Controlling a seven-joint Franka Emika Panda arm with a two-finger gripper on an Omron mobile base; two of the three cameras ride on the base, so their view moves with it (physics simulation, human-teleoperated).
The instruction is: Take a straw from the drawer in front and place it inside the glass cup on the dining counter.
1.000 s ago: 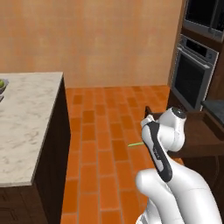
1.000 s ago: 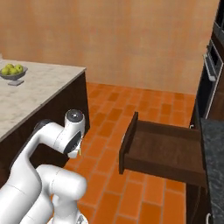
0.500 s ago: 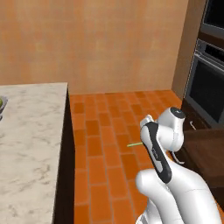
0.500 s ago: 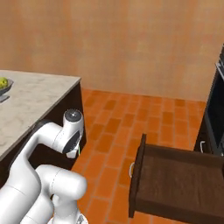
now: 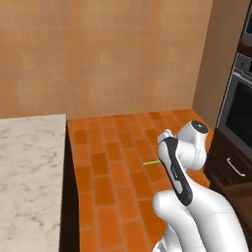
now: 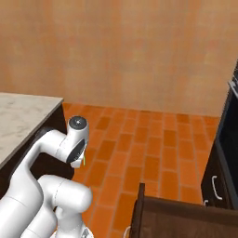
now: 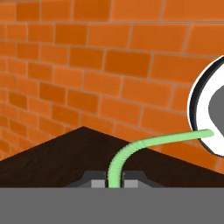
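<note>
One thin pale-green straw rises between the two finger tips at the bottom centre of the hand view, so the gripper is all but shut and pinching the straw by its lower end; the free length bends over to the right of that frame. In the left base view the straw pokes out as a short green line left of the folded white arm, centre right, above the orange brick floor. The drawer stands open at the lower right of the right base view, and the dining counter, pale and marbled, fills the lower left of the left base view; I cannot make out the glass cup. The hold looks like the weak point: with so slender a thing pinched at one end, a quick swing or a jolt could, I judge, let it twist or slip out onto the floor. Its long bent free end might also catch the counter edge, or miss the cup's mouth if the angle is off.
</note>
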